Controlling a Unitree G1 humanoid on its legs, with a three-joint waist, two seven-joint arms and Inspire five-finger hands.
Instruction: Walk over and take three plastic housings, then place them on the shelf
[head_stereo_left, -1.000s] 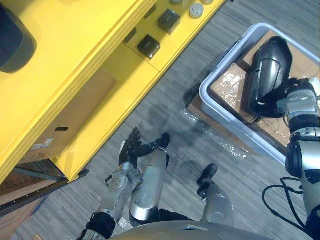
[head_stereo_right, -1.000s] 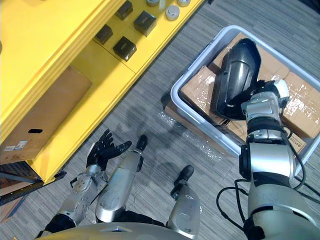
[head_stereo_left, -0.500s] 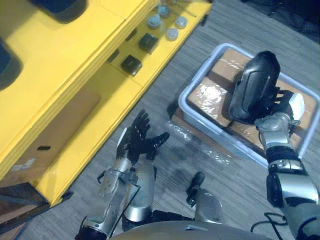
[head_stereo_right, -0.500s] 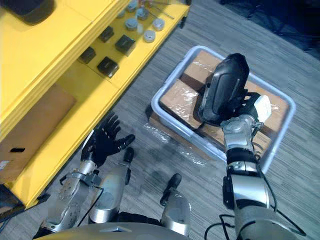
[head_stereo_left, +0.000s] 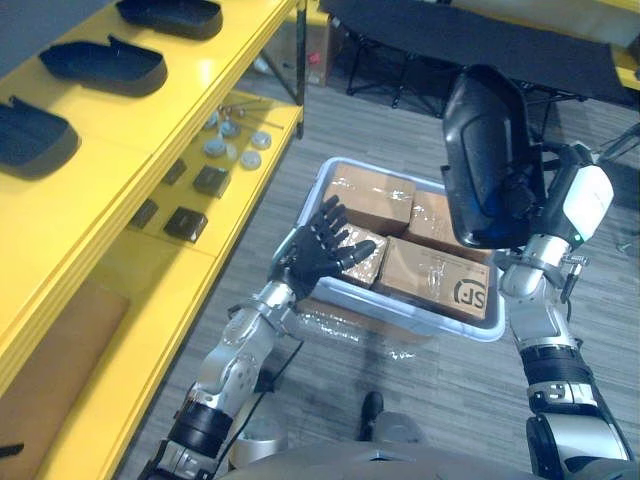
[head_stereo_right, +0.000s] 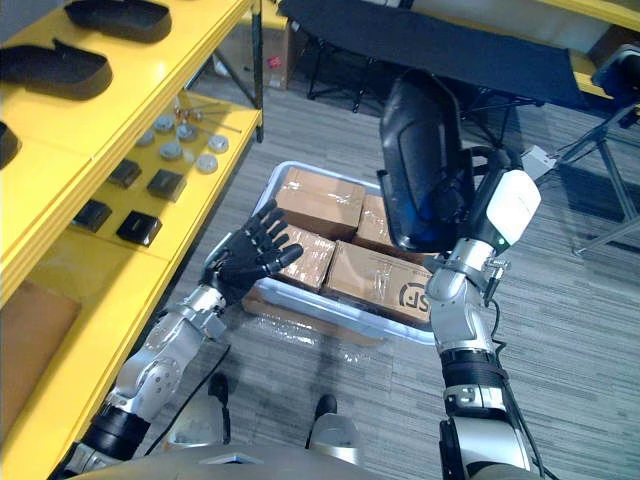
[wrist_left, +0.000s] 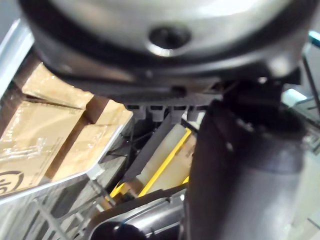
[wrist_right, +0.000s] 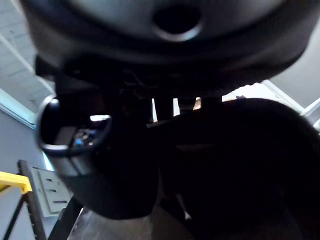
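On the left stands the yellow shelf, and three black housings on the shelf lie in a row along its top level, near to far. The level below carries small black blocks and grey round caps.

Just right of the shelf, the left hand hangs over the near left corner of the grey bin. Its fingers are spread wide and it holds nothing. The bin sits on the floor, packed with wrapped cardboard boxes.

To the right, the held housing is up in the air, high above the far right part of the bin and well apart from the shelf. It stands on end with its hollow side facing the right hand, whose fingers are curled round its right edge.

Judging by this, the pick from the bin is done and the carry to the shelf is the step in hand. The next move would call for a turn to the left, bringing the housing over a bare stretch of the top level. It would then need tipping from upright to flat before the fingers let go, and must be kept clear of the housings lying there
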